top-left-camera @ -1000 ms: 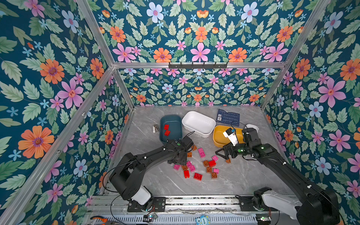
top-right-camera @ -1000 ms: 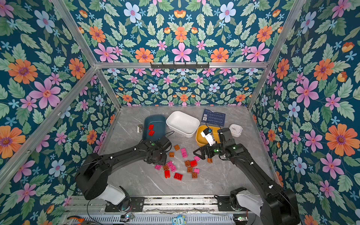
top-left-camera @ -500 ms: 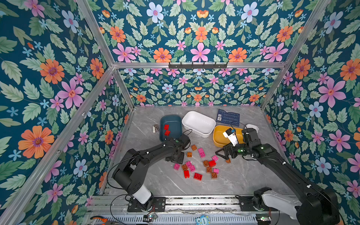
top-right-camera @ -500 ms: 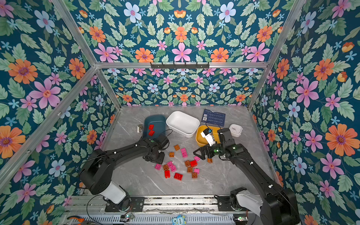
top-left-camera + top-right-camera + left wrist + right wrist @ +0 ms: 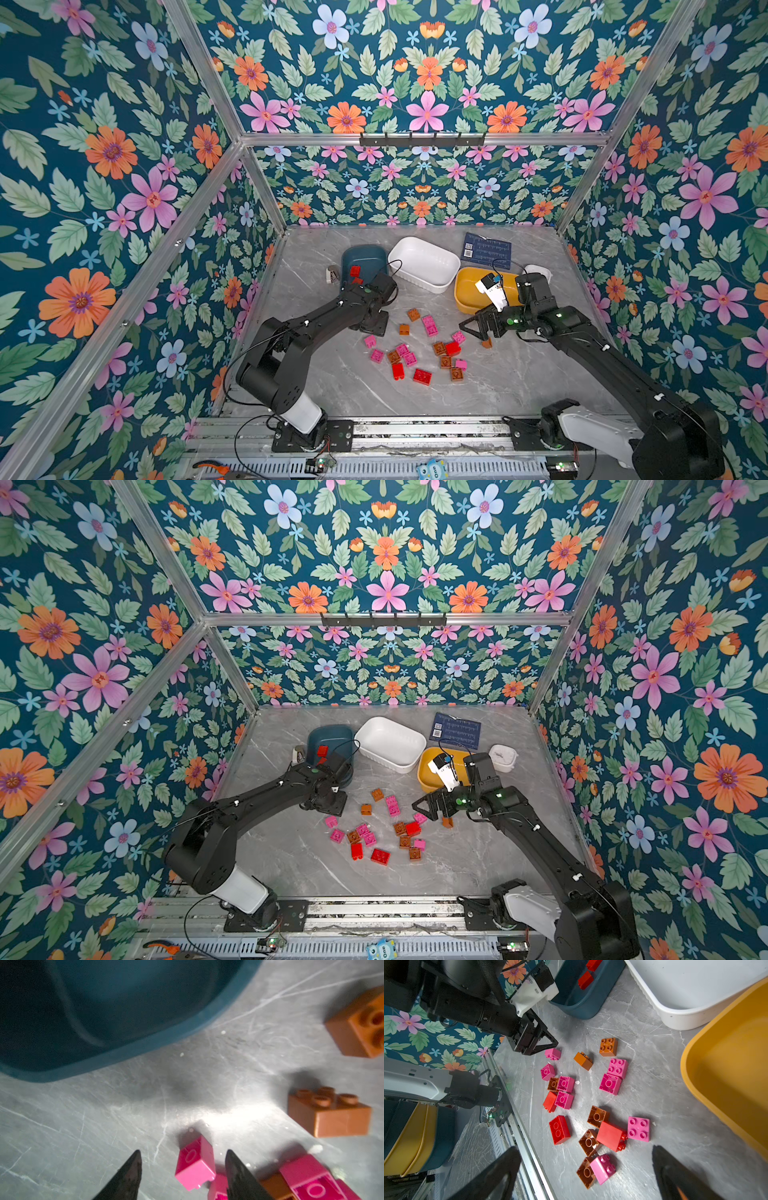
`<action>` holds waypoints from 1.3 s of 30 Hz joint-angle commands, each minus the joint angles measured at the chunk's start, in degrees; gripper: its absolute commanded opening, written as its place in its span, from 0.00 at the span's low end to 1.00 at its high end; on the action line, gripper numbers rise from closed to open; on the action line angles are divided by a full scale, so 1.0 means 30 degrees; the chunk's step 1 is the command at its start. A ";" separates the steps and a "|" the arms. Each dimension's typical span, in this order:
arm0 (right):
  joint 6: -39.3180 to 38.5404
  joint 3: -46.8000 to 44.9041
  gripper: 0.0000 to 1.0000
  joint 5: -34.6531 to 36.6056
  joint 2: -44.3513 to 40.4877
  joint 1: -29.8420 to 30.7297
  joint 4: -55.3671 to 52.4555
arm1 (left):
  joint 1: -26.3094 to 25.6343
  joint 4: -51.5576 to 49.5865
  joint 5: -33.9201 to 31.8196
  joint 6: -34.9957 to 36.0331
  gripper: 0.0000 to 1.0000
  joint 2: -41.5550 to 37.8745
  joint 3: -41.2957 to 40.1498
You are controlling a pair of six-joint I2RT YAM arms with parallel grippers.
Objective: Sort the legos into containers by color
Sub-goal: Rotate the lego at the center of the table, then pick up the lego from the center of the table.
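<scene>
Flowered walls [image 5: 124,166] close in our grey marble tabletop [image 5: 498,386]. We judge the sorting barely begun: the teal bin [image 5: 365,257] holds two red bricks [image 5: 355,271], the white bin [image 5: 424,264] looks empty, the yellow bin [image 5: 467,286] shows nothing where visible. The right end effector [image 5: 584,1148] hangs wide open and empty; the left end effector [image 5: 182,1153] straddles a pink brick [image 5: 195,1165], jaws apart, not gripping. Other legos [image 5: 422,376] lie loose mid-tabletop

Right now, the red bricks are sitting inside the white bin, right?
Not quite. The red bricks are sitting inside the dark teal bin, not the white bin. Both top views show it.
</scene>
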 commanded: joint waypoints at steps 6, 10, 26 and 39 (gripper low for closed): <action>-0.0075 0.0106 0.99 -0.0258 0.0245 0.0028 0.0177 | 0.0060 -0.1507 0.1420 0.5879 0.57 0.0860 -0.0126; -0.0068 -0.0011 0.99 -0.0200 -0.0026 0.0028 -0.0024 | 0.0163 -0.1602 0.1456 0.7182 0.57 0.1047 -0.0078; -0.0086 0.0148 0.99 0.0017 -0.0045 0.0028 -0.0260 | 0.0778 -0.1661 0.1844 0.6910 0.13 0.1939 0.0446; -0.0146 0.0934 0.99 0.0392 0.0071 -0.0028 -0.0032 | 0.0749 -0.3594 0.4454 0.3685 0.15 0.2202 0.6678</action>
